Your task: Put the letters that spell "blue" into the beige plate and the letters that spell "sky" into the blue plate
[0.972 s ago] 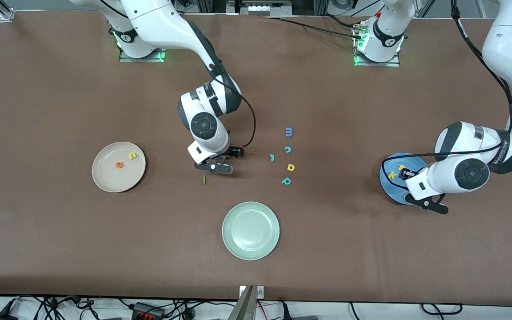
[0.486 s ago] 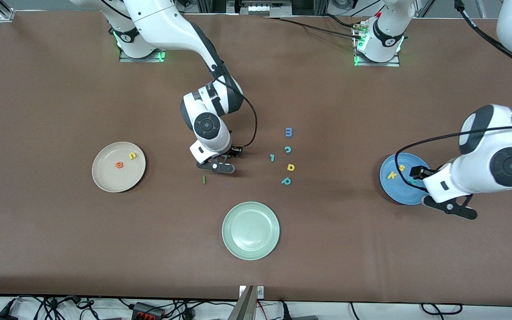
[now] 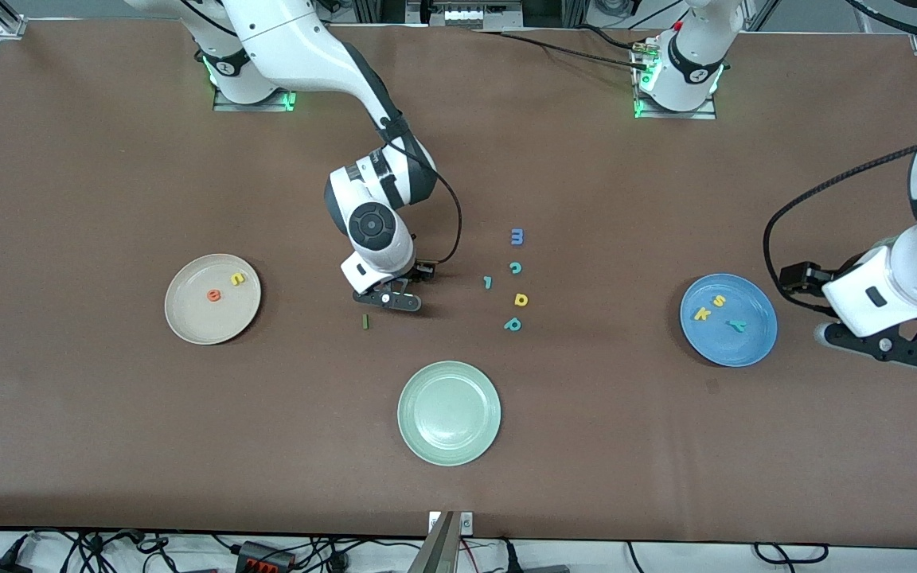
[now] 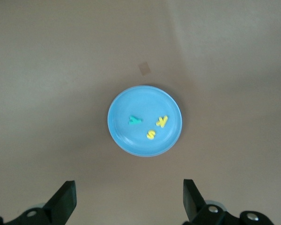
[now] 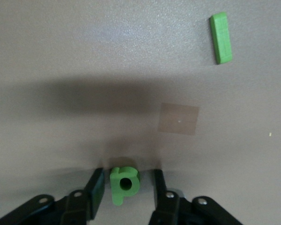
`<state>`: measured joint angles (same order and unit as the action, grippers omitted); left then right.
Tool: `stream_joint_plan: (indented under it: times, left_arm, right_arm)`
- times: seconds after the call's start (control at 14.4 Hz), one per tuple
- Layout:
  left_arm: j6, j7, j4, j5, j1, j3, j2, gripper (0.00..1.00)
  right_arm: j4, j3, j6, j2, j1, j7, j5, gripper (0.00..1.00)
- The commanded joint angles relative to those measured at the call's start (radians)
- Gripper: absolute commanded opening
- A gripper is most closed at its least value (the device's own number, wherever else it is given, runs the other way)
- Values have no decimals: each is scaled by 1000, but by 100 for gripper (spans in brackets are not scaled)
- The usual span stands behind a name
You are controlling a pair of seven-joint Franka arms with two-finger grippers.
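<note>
Left gripper (image 3: 882, 348) has pulled off the blue plate (image 3: 751, 344), jaws wide; s (image 3: 719, 301), k (image 3: 701, 314), y (image 3: 736, 325) lie in it. Right gripper (image 5: 125, 186) jaws narrow around green b (image 5: 123, 184), not yet touching it. No readable labels.

Even bright light, soft shadows, sharp focus

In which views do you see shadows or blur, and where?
Right wrist view: a wide dark shadow lies on the table above the green b, which looks sharp. Left wrist view: even light, the blue plate slightly soft. Front view: faint shadow under the right pincer.
</note>
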<state>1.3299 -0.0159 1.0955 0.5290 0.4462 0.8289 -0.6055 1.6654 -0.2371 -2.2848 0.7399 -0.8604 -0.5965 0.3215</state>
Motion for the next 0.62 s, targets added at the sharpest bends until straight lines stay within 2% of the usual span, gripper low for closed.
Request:
stream_joint_plan:
  times: [0.0,0.21,0.35,0.49,0.56]
  left_arm:
    - [-104,1,-89,-7,-20,1,16,100]
    - [-97,14,-89,-58,-21,-13,21,100]
    - [-66,81,-74,-89,-56,-37,61,100]
    - [-29,97,-10,-247,-157,-266,149,100]
    - [16,91,36,-380,-206,-425,197,100]
  right_arm:
    - [-13,-7,4,10,-9,-3,10,22]
    - [-15,-8,5,3,-8,3,11,15]
    - [-36,-16,14,-4,7,9,8,14]
    - [-41,-83,25,-34,9,36,-5,15]
    - [-42,-115,51,-42,11,81,-16,15]
